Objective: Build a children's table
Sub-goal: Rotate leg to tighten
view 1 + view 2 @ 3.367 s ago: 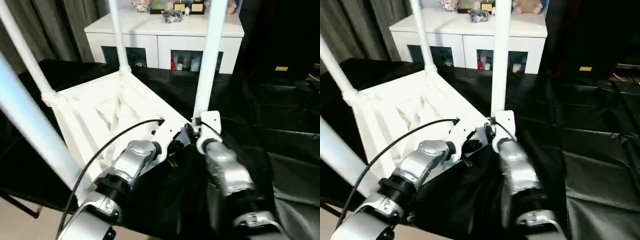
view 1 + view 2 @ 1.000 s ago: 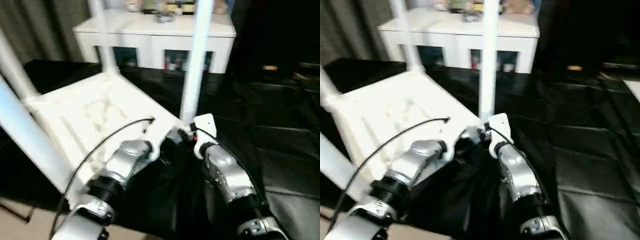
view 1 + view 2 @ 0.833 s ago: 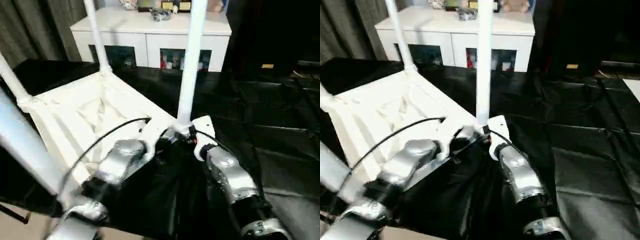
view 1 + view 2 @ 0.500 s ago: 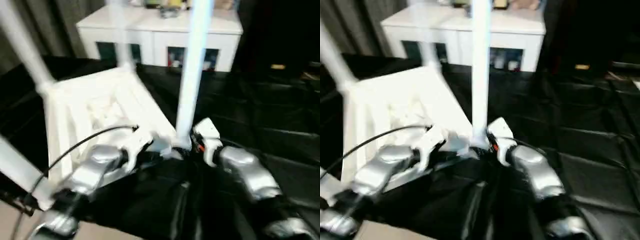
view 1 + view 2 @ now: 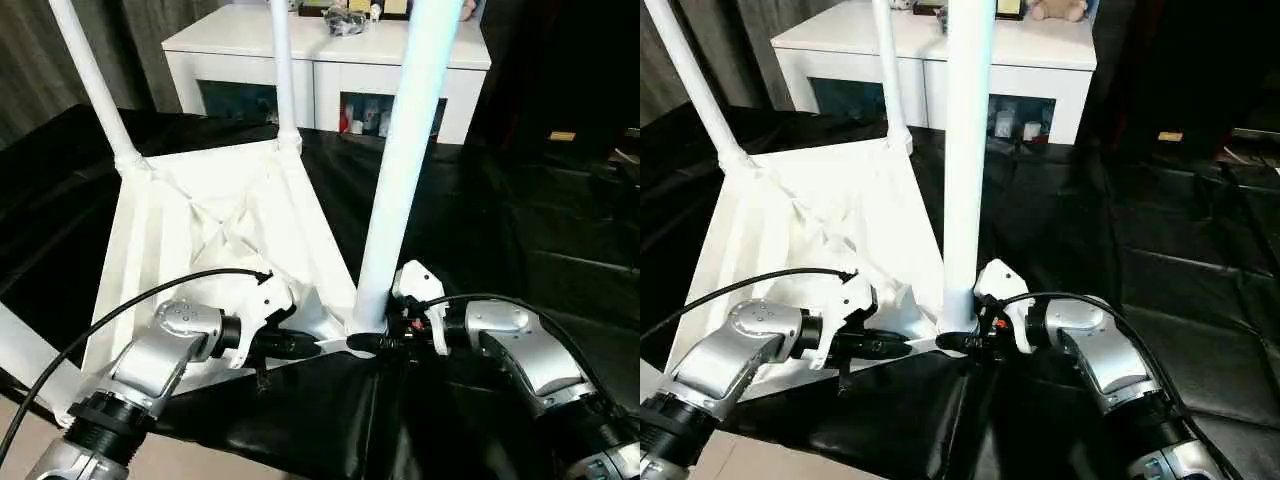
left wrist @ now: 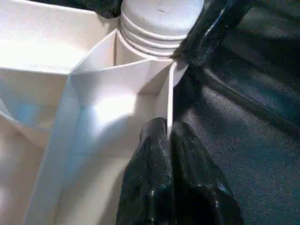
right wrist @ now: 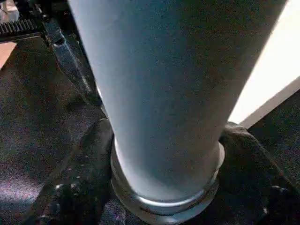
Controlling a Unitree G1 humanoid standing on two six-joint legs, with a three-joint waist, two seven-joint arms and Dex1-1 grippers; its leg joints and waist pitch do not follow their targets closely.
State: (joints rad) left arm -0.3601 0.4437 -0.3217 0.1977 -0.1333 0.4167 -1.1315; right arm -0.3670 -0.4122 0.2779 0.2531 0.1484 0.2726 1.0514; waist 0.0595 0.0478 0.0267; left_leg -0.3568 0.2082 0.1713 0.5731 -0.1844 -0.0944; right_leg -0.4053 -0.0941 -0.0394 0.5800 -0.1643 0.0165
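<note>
The children's table [image 5: 200, 220] lies upside down on the black sheet, ribbed underside up and white legs pointing up. My left gripper [image 5: 318, 346] is shut on the thin raised rim [image 6: 169, 101] at the near right corner, one finger [image 6: 152, 159] on each side of it. My right gripper [image 5: 376, 342] is closed around the base of the near leg [image 5: 400, 170], where it enters its corner socket. Its black fingers [image 7: 79, 187] hug the collar on both sides. Two far legs [image 5: 95, 85] [image 5: 282, 70] stand upright in their corners.
A black sheet [image 5: 520, 220] covers the work surface, wrinkled to the right. Behind it stands a white cabinet [image 5: 320, 75] with dark glass doors and small items on top. Grey curtains [image 5: 40, 60] hang at the far left. A black cable [image 5: 130, 305] loops over my left forearm.
The table has turned clockwise. My right forearm now reaches in lower and from further right, its gripper still at the leg's base. The left grip on the rim is unchanged.
</note>
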